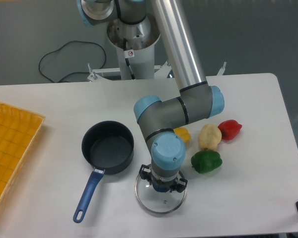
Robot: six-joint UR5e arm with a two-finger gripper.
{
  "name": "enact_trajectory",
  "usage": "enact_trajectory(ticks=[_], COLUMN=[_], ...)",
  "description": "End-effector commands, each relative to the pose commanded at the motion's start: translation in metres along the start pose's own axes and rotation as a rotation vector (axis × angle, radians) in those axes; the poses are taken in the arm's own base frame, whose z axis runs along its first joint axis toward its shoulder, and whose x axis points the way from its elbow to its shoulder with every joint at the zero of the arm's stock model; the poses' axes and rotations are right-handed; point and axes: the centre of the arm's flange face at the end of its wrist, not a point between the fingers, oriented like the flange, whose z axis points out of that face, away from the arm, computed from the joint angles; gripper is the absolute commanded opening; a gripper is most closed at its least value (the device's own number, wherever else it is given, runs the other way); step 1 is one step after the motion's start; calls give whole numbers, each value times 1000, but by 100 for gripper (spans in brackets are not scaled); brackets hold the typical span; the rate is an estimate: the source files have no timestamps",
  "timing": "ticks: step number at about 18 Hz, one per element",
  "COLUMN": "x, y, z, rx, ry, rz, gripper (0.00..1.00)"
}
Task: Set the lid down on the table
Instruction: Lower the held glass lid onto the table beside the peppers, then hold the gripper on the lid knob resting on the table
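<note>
— Where's the lid (160,197)?
— Near edge of the tabletop (248,188), around the middle. Round clear glass, thin metal rim, lying flat or very close to it.
— Knob?
— Blue, at the centre, mostly hidden from above. There's a small vent hole on the near side.
— And the tabletop?
— White, matte, with rounded corners.

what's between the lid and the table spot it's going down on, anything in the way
Nothing visible. The lid hangs under the gripper, over a bare patch of the table. The saucepan sits off to its left and the green pepper to its right, both apart from the lid.
</note>
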Motion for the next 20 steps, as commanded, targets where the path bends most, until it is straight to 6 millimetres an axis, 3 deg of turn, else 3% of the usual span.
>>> enact_trajectory(ticks=[20], x=[8], y=[-2], z=[9], rx=[-11], ry=[11], rz=[10], gripper=[57])
